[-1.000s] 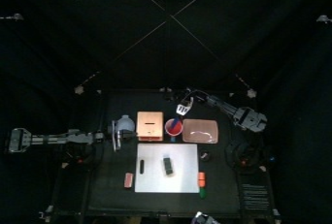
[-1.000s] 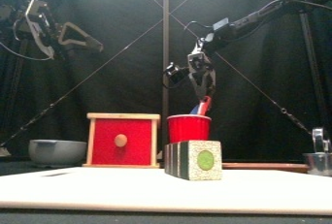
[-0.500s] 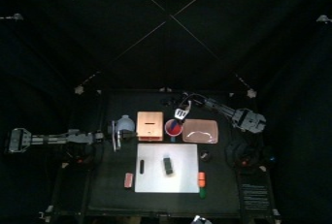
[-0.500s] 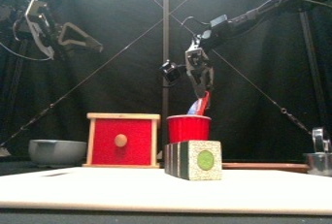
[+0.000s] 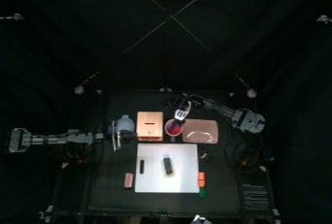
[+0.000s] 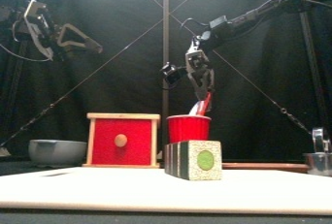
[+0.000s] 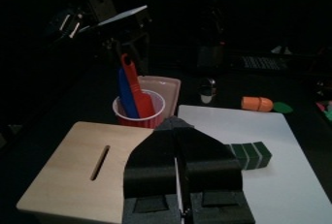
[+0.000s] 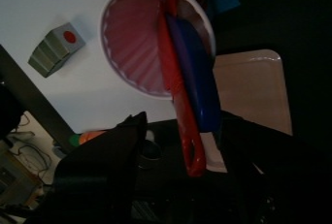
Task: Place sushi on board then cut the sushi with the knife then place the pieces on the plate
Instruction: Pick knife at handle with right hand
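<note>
While the left fingers (image 7: 178,131) rest pressed together, the right fingers (image 6: 199,82), pinching the red knife (image 6: 205,100), have gone up a bit over the cup (image 6: 189,128). The sushi (image 5: 169,166) sits on the board (image 5: 182,179).

Dim booth hung with black curtains, plain black back curtain (image 5: 166,24) rising behind and above the right pincer (image 6: 200,87), black bench (image 5: 155,201) spreading below the pincer, deep shadow to either side of it, light falling mostly on the bench beneath.

No legible text, label, brand, number or sign in any view.
</note>
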